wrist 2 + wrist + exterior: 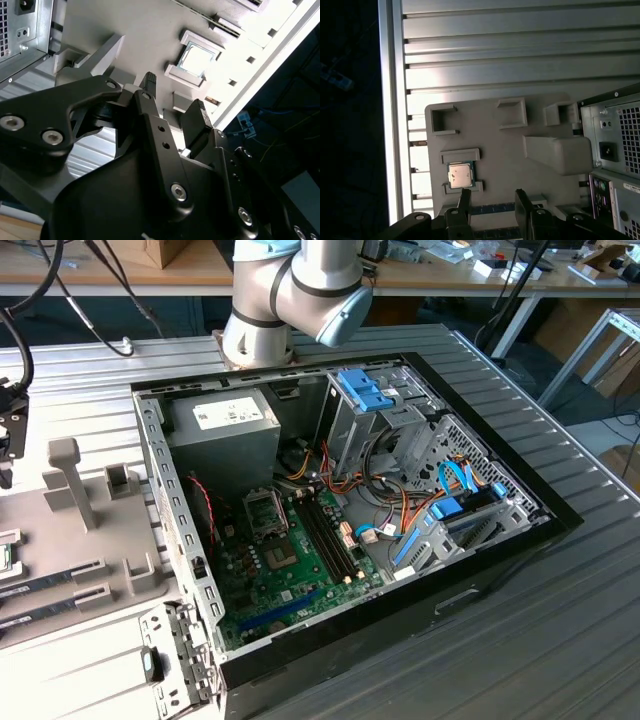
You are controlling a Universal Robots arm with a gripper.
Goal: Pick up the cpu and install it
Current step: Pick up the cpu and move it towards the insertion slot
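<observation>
**Open gripper hangs short of the cpu, off to one side of it**

Exterior view: the arm [295, 290] shows its grey joints at the upper middle of the frame, behind the open computer case [400, 540]. The socket frame [264, 510] on the motherboard stands open and empty. The grey fixture plate [95, 540] lies on the table at the exterior view's left, outside the case.

First wrist view: the gripper [494, 202] looks down on the fixture plate [495, 140], jaws apart and holding nothing. The cpu [460, 175] lies flat, silver top up, seated between two raised ridges. It sits just beyond the fingertip nearer the table's bright edge, not in line with the gap. Being square, it has no long axis; its sides run parallel to the ridges. A memory stick [495, 208] lies under the fingers.

Second wrist view: the gripper [173, 95] again shows two separated black fingers [149, 82], with the cpu [197, 59] ahead of them and apart from both. By my reading, the grasp has not begun.
</observation>
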